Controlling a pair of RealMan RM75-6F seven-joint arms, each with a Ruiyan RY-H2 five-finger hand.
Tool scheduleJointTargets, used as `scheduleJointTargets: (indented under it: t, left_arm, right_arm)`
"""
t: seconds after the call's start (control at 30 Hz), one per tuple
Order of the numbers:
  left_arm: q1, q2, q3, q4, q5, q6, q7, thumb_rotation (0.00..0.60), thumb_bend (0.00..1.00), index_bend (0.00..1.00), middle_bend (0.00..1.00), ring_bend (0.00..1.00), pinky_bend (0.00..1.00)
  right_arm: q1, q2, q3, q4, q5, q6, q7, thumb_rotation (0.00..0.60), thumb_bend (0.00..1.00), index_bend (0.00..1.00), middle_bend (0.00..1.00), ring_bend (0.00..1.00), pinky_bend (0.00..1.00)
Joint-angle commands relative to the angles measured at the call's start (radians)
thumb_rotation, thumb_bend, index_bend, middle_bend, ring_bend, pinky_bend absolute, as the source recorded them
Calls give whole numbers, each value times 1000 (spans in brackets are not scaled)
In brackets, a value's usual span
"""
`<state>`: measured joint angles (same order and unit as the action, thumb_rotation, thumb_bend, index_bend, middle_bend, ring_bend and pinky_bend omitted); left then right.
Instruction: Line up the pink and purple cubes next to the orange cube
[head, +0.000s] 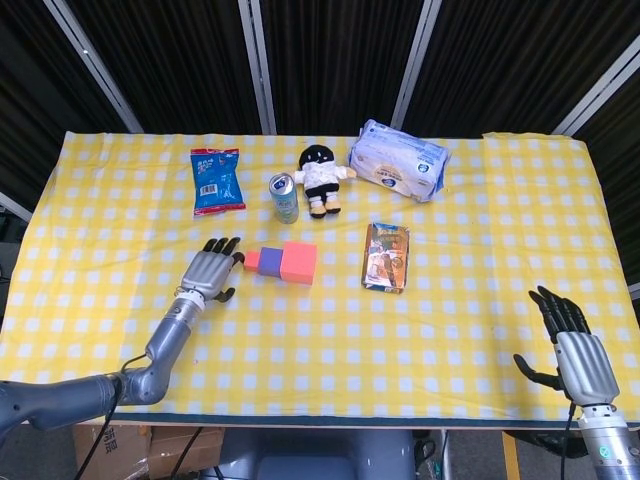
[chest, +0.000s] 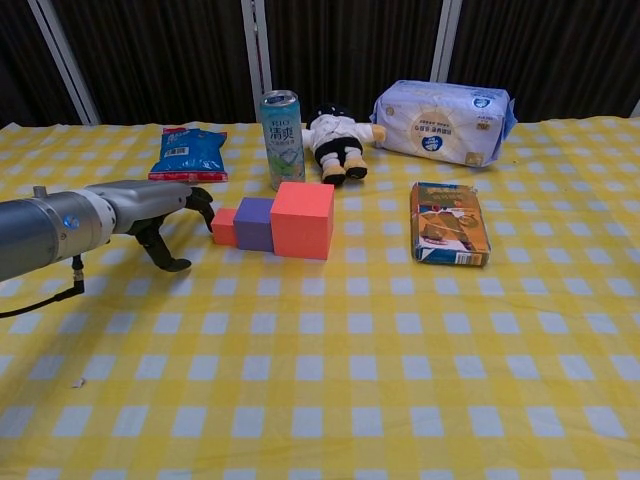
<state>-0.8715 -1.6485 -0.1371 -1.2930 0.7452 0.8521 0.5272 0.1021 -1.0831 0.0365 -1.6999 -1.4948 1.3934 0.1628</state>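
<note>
Resting on the yellow-and-white checked tablecloth, three cubes form one row near the table's middle: a small pink foam cube at the left end, a mid-sized purple foam cube touching it, and a large orange foam cube touching the purple one on the other side. Chest view shows the same line, pink block lowest, orange block tallest.

Left hand: metallic grey, low over the cloth, fingers spread and extended toward the pink cube, their black fingertips just beside or touching its outer face; contact cannot be told. Nothing is held. Thumb hangs apart below.

Right hand: near the table's front right corner, well apart from the cubes, fingers splayed, holding nothing.

Behind the row: green-and-silver drink can upright, small plush doll with black hair just beside it, blue snack packet farther left, pale blue tissue pack toward the back. Flat printed carton lies right of the orange cube.
</note>
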Motion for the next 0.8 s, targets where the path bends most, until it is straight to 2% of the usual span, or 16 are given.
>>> scheduleJointTargets:
  t: [0.03,0.23,0.37,0.43,0.57,0.8]
  left_arm:
    - [6,11,2,-8,-3,5,-2,600,379,243,0,0,0]
    - [51,76,4,-69,18,47,-45,600,378,244,0,0,0]
    - [126,146,5,-155,118,136,-151,600,355,229,0,0,0]
    - [152,173,13,-184,157,173,-177,600,293,166,0,0,0]
    - [258,282,69,-299,316,325,-250,600,188,16,0,0,0]
    - [435,420,181,-423,474,534,-292,600,128,0,0,0,0]
  right_arm:
    - [0,0,0,0,0,-1,-1,600,345,0,0,0,0]
    - [3,4,-1,-3,9,-12,-7,600,344,0,0,0,0]
    - [3,2,2,1,14,-12,-11,600,344,0,0,0,0]
    - [4,2,3,3,16,-12,-15,600,345,0,0,0,0]
    - [6,4,5,1,33,-23,-37,600,344,0,0,0,0]
    - [2,-10,16,6,51,-5,-110,600,344,0,0,0,0]
